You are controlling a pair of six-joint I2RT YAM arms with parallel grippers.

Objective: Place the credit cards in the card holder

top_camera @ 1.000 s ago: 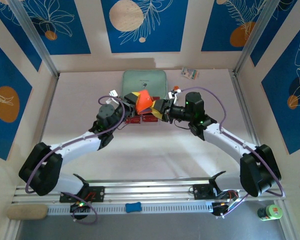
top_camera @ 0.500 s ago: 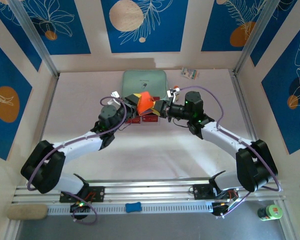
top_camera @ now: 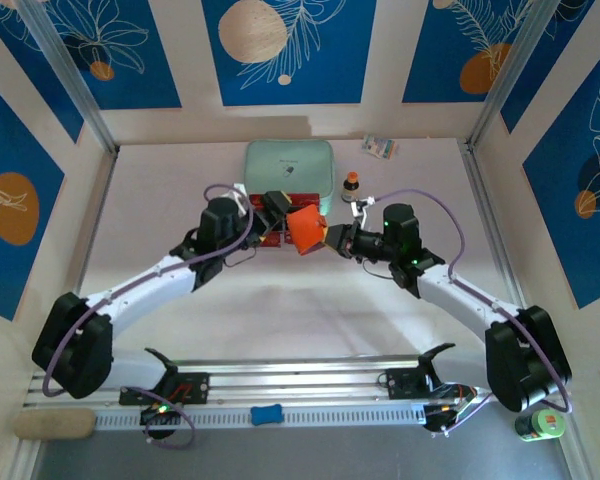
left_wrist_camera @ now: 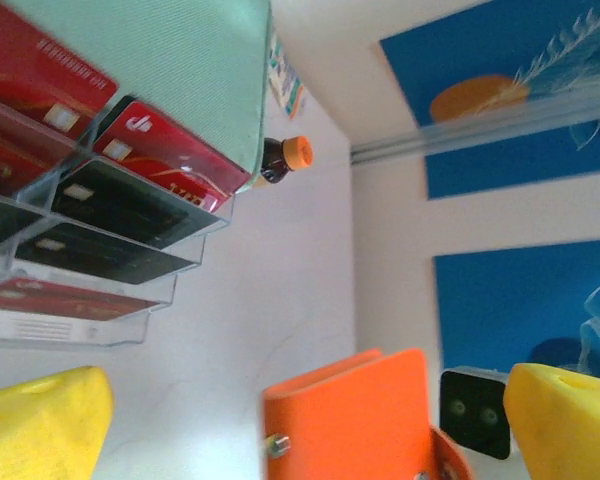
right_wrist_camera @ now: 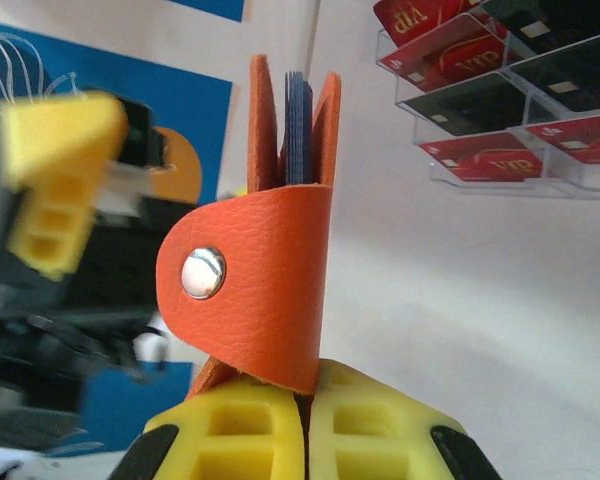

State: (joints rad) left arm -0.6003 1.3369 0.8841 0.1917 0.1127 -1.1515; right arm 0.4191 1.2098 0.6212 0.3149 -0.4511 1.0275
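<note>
White table (top_camera: 300, 300) with blue flower walls: two arms meet by the cards.
The right gripper (right_wrist_camera: 305, 400) pinches the orange card holder (right_wrist_camera: 250, 290) tight at its fold and holds it up, flaps a little apart, likely so a card can slide in. The left gripper (left_wrist_camera: 300, 420) is spread wide and holds nothing, at the holder's 10 o'clock. The red and black credit cards (left_wrist_camera: 130, 200) sit in a clear tray (left_wrist_camera: 80, 330) at the holder's 9 o'clock, close enough to pick.

orange card holder (right_wrist_camera: 270, 270), snap strap wrapped round, upright on edge, red and black credit cards (left_wrist_camera: 140, 205) in clear tiered rack (left_wrist_camera: 80, 328)
</note>
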